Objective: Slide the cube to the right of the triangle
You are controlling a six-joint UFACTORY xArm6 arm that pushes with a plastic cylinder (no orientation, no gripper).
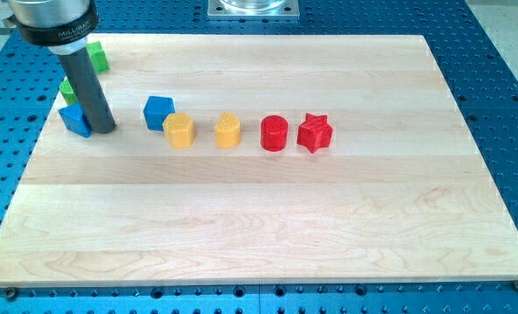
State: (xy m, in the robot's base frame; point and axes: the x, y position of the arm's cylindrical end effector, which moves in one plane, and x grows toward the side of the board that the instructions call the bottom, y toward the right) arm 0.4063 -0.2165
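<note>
Just right of my tip (103, 129), blue cube (159, 112).

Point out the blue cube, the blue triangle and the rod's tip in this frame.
blue cube (158, 111), camera view, centre of its top face.
blue triangle (74, 120), camera view, its visible face left of the rod.
my tip (104, 129), camera view, rod's very end, touching the triangle's right side.

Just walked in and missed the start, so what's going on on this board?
A single arm with a dark rod is pushing blocks on a wooden board. My tip sits at the view's left, right beside the blue triangle. The blue cube lies further right, apart from the tip and touching a yellow block. The cube is already on the triangle's right side, with a gap between them.
</note>
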